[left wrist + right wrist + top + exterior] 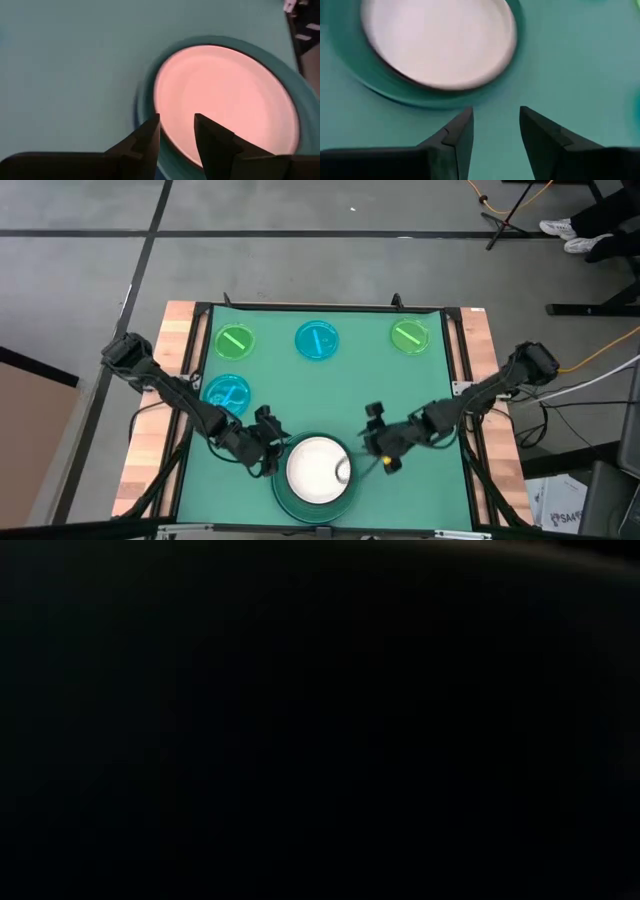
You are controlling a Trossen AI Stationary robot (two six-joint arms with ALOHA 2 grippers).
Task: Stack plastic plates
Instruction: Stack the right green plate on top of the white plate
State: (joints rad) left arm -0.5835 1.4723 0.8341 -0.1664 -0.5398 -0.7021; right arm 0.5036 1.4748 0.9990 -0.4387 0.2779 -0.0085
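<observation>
Four small plates lie loose on the mat (330,395); the big ones are already piled at the near edge. We see the white plate (316,465) on top of the stack, a dark green rim (300,507) showing round it; what sits between we cannot tell. Left gripper (176,131), fingers spread, hangs over the stack's left rim. Right gripper (496,124), also spread and empty, hangs just right of the stack. Farther back, a cyan plate (226,392) lies at left; along the far edge sit a green plate (234,341), second cyan plate (317,340), second green plate (410,336). We judge the task about half done, these four left to stack.
</observation>
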